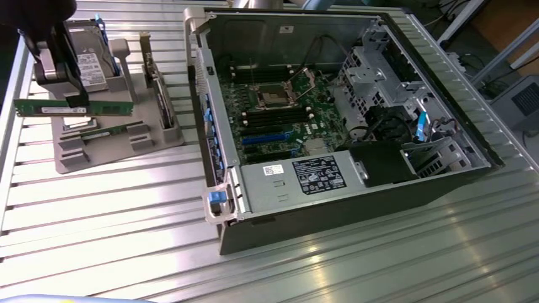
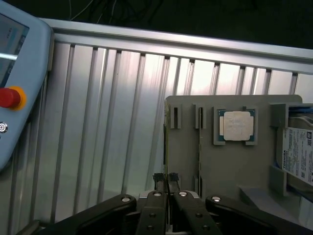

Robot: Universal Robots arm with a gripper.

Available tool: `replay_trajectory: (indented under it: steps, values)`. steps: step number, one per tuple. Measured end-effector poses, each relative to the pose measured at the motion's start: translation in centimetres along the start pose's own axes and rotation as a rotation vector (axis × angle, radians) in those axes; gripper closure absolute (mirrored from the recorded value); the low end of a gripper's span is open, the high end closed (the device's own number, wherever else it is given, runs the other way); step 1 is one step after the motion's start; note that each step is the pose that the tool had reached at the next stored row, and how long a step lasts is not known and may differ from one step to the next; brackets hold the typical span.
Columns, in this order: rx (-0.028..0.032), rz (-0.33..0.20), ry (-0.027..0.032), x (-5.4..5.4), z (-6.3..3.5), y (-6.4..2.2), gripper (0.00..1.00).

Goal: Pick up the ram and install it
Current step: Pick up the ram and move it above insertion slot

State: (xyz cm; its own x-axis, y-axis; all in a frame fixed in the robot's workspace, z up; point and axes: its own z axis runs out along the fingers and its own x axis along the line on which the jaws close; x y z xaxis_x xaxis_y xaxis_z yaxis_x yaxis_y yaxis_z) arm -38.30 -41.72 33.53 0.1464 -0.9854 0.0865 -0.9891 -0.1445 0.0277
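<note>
The ram (image 1: 42, 108) is a long thin green stick hanging level above the grey parts holder (image 1: 101, 148) at the exterior view's left. My gripper (image 1: 77, 100) comes down from above and is shut on the stick's middle, its black fingers (image 1: 74, 88) pinching the top edge. In the wrist view the gripper (image 2: 167, 178) has its fingertips pressed together over the holder's edge (image 2: 186, 147). The open computer case (image 1: 471, 151) lies to the exterior view's right, with its motherboard (image 1: 278, 136) exposed.
The holder also carries a second green stick (image 1: 108, 130), a square silver CPU (image 2: 236, 125) and a grey hard drive (image 2: 297, 154). A teach pendant with a red button (image 2: 10, 97) lies on the ribbed aluminium table (image 1: 126, 208). The case's walls, power supply (image 1: 295, 180) and drive cage (image 1: 379, 69) surround the motherboard.
</note>
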Motion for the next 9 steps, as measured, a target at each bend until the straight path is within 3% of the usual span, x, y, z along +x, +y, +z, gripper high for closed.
replay_trajectory:
  steps: [9]
  values:
    - [-0.0006,0.0,0.0041,0.05,-0.6,0.02,0.88]
